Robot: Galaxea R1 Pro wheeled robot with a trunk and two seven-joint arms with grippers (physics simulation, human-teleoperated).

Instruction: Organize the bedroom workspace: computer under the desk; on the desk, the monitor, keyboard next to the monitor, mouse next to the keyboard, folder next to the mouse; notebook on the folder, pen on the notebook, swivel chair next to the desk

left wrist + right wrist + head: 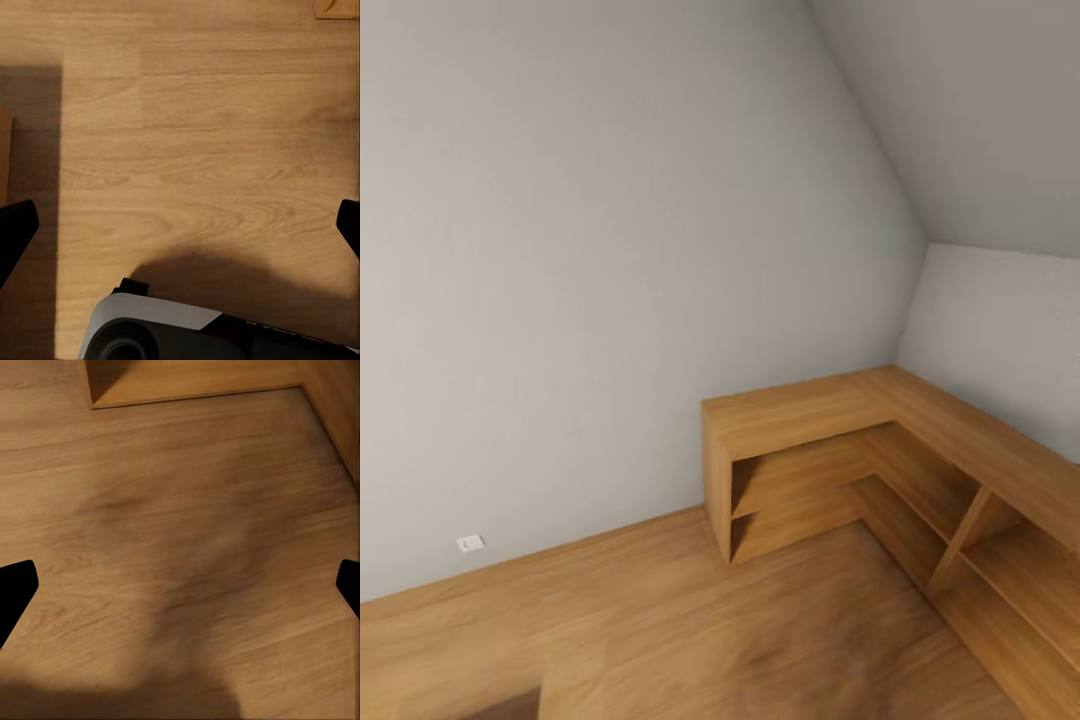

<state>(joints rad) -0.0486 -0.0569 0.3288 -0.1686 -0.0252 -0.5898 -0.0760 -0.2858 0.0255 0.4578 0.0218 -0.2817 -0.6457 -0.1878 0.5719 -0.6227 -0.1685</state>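
Light-wood shelving (pixel 880 470) sat at 4 o'clock in the corner; desk and folder unseen. Left gripper (pixel 180 225) and right gripper (pixel 180 585) hung spread, empty, over bare floorboards (pixel 187 510), likely mid-transit.

Looking down at room corner: low L-shaped wooden shelf unit (pixel 880 460) against grey walls (pixel 610 250), wood floor (pixel 710 620), small white outlet (pixel 471 543) by baseboard.

We see pale grey walls (pixel 590 250), a honey-brown wood-grain floor (pixel 690 630), and an L-shaped shelf unit (pixel 880 450) in the same warm wood (its recesses darker). A small white outlet (pixel 471 543) dots the wall.
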